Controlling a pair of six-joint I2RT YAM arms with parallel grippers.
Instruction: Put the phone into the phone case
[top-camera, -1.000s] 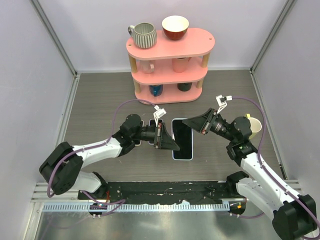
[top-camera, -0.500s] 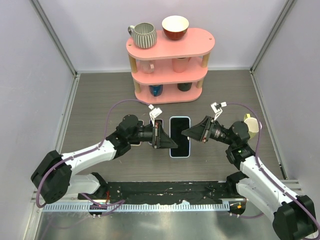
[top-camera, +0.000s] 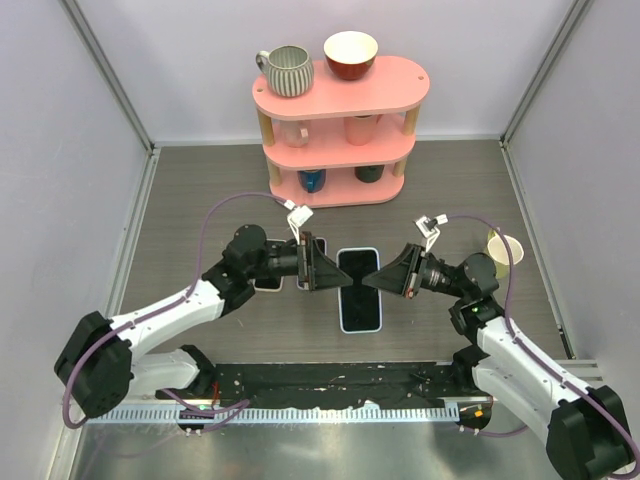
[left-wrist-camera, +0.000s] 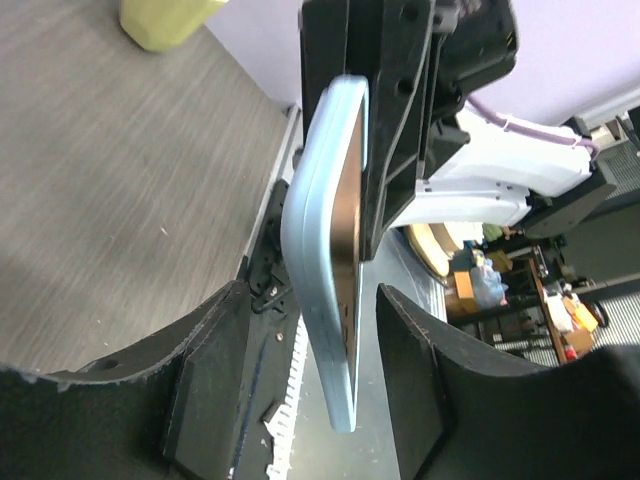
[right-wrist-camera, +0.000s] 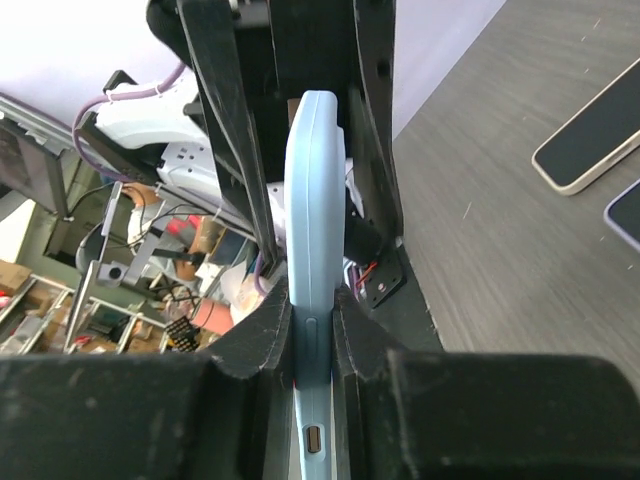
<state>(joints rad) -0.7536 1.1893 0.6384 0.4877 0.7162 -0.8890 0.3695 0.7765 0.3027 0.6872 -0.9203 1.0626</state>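
While the right hand (right-wrist-camera: 312, 305) clamps the pale-blue phone case (right-wrist-camera: 312, 180) edgewise, the left hand (left-wrist-camera: 310, 300) gapes around it.

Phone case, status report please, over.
Left pincer open, straddling the blue phone case. Right pincer shut on its edge. Phone looks seated inside. Nothing blocking.
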